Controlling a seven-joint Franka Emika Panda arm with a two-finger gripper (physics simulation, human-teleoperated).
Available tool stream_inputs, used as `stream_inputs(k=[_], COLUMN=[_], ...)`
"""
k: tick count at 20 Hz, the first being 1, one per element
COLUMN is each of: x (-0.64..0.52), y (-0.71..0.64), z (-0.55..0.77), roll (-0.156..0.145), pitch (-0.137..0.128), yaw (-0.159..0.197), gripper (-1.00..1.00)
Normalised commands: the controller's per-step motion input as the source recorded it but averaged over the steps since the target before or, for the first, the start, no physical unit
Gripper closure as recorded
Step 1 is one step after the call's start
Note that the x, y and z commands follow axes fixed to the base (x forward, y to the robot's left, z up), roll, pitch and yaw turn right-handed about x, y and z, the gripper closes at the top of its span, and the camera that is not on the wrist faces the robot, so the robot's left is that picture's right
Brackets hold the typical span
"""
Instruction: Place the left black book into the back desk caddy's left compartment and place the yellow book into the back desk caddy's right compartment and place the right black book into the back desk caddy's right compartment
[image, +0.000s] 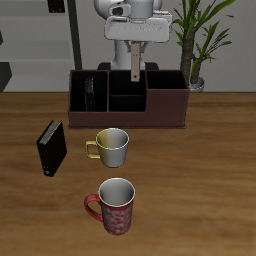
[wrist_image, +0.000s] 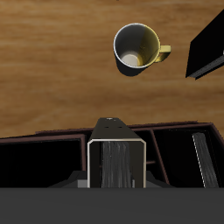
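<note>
Above back desk caddy (image: 128, 98), tool (image: 134, 62) grips yellow book (image: 134, 66) upright, over middle of box. One black book (image: 92, 92) already stands in end section; other black book (image: 52, 147) stands on bench (image: 200, 180) near yellow mug (image: 110, 148).

Risk, my judgement: release here puts book in small middle sections or on divider, not end compartment; needs sideways shift first.

Wrist view shows book's pale page edges (wrist_image: 115, 166) against dividers; red patterned mug (image: 116, 205) only in exterior view.

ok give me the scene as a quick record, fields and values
gripper: shut on yellow book, above caddy
left compartment: holds left black book
right compartment: no book seen
table: right black book upright, yellow mug, red mug
</note>
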Motion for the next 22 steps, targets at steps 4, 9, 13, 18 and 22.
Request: stream_inputs(k=[4,9,13,18,22], x=[-0.10,-0.18,-0.10,-0.01,-0.02], y=[0.40,0.49,0.40,0.18,0.15], z=[0.04,0.10,0.00,-0.07,-0.18], roll=[0.000,0.060,0.057,0.015,0.002], pitch=[0.040,0.014,0.015,0.008,0.023], yaw=[-0.035,-0.008,0.000,-0.008,-0.013], gripper=[1.00,1.00,1.00,1.00,1.00])
